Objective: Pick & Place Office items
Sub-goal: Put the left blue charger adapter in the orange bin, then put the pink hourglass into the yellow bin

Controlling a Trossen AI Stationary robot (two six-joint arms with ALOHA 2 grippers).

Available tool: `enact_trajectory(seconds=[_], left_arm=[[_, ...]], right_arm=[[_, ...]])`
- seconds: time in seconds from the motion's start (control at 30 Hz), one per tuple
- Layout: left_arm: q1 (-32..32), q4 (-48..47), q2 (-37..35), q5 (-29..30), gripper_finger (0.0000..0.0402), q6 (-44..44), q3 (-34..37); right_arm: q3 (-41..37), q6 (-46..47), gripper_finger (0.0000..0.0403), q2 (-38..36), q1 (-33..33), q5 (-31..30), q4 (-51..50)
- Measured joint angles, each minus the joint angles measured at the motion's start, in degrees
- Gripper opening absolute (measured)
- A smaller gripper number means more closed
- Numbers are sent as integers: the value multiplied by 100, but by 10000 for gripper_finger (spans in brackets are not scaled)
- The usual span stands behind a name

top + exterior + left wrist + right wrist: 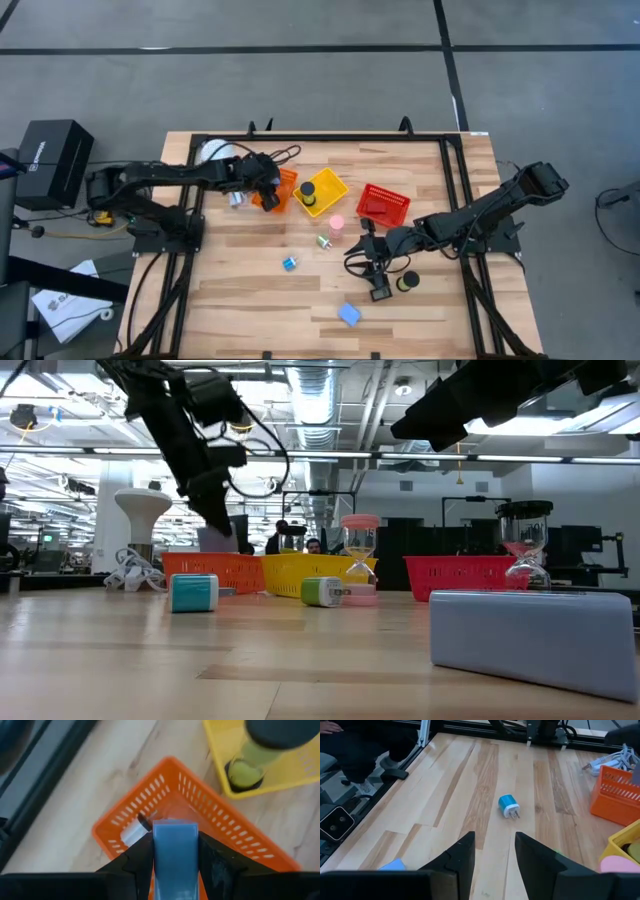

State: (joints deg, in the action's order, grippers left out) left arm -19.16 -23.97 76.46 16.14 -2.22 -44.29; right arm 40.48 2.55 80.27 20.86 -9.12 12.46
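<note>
My left gripper point(175, 837) is shut on a light-blue block point(174, 851) over the left part of the orange basket point(284, 190); a white item with a black end point(134, 831) lies in that basket. A black-capped yellow hourglass point(308, 190) stands in the yellow basket point(330, 186). A pink hourglass point(337, 224), a green-white item point(325, 241), a blue plug point(508, 806) and another light-blue block point(349, 314) rest on the table. My right gripper point(494, 840) hangs open over the table's middle right point(372, 246), with nothing between its fingers. My left gripper pinches the light-blue block by its two side faces point(159, 855) between its two fingers. The fingers slant down from the table's left side. The block is lifted clear and hangs above the orange basket's inside point(170, 815), apart from its rim.
The red basket point(384, 204) stands right of the yellow one. A black-capped hourglass stands near my right gripper. A white globe point(213, 152) and a white cord point(236, 198) sit at the far left. The near wooden tabletop point(240, 310) is free but for a light-blue block.
</note>
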Motion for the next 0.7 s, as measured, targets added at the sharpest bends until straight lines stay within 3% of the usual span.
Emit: enact_trajectory(seconds=[0.27, 0.7], left_arm=[[0, 4, 471, 2, 144, 43, 4], [2, 114, 416, 9, 150, 28, 2]], right_arm=[[-1, -15, 130, 0, 0, -1, -7], [0, -15, 130, 0, -3, -1, -40]])
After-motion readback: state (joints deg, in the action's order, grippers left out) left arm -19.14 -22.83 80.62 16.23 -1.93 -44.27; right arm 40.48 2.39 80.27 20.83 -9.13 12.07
